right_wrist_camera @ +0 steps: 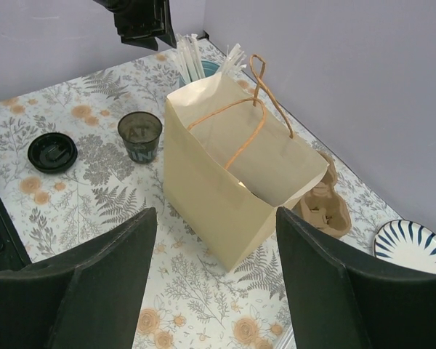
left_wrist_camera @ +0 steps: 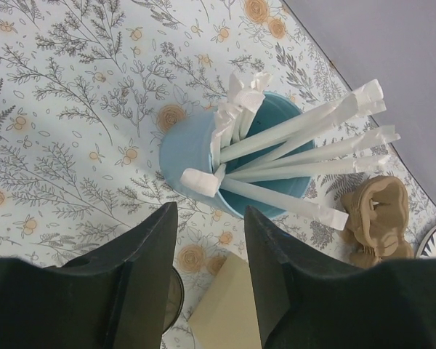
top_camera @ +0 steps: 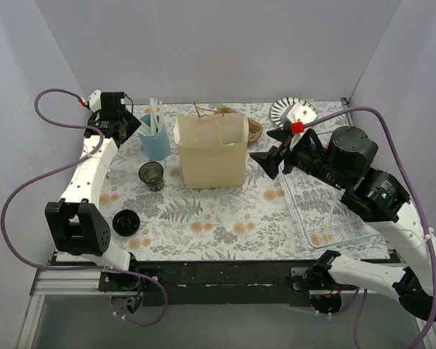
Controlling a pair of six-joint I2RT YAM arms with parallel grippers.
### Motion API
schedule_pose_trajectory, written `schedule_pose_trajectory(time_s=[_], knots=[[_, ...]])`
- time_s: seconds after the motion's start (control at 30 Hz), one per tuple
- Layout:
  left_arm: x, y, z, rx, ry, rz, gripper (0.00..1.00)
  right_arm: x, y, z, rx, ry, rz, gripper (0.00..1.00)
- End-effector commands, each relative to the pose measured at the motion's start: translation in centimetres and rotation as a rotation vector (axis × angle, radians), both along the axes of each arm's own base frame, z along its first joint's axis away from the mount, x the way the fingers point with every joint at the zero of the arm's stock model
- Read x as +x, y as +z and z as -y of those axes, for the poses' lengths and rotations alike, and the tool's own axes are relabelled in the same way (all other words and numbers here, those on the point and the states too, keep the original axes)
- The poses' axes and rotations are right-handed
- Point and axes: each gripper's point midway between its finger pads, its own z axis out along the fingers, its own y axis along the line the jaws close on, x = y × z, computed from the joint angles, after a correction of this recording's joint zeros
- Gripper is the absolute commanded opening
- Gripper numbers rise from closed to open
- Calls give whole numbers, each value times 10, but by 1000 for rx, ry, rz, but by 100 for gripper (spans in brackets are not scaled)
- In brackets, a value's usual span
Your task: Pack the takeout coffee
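A small dark takeout coffee cup stands open and upright on the floral table, left of the tan paper bag. It also shows in the right wrist view. No second such cup is in view. The bag stands open with its string handles up. My left gripper is open and empty, above the blue cup of white utensils. My right gripper is open and empty, raised to the right of the bag.
A flat black lid lies at the front left. A brown cardboard cup carrier and a striped plate sit behind the bag. A clear plastic tray lies at the right.
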Motion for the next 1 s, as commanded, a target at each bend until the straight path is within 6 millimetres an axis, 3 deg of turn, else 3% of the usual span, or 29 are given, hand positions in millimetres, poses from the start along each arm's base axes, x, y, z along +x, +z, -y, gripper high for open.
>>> schedule_pose_trajectory(time_s=[0.0, 0.17, 0.33, 0.57, 0.77, 0.93, 0.97], knots=[[14, 3, -6, -6, -7, 48, 41, 0, 15, 5, 42, -16, 49, 74], [14, -20, -7, -26, 6, -16, 38, 5, 13, 7, 35, -45, 46, 74], [20, -23, -5, -28, -9, -2, 37, 7, 10, 8, 25, -55, 46, 75], [22, -25, -5, -16, -22, -6, 22, 8, 8, 11, 13, -66, 55, 75], [23, -30, -5, -13, -26, -15, 21, 8, 8, 13, 6, -73, 60, 75], [27, -21, 0, -16, -61, -5, 0, 7, 7, 15, 3, -78, 58, 76], [28, -12, 0, -14, -66, 12, 0, 7, 6, 15, 5, -78, 55, 76]])
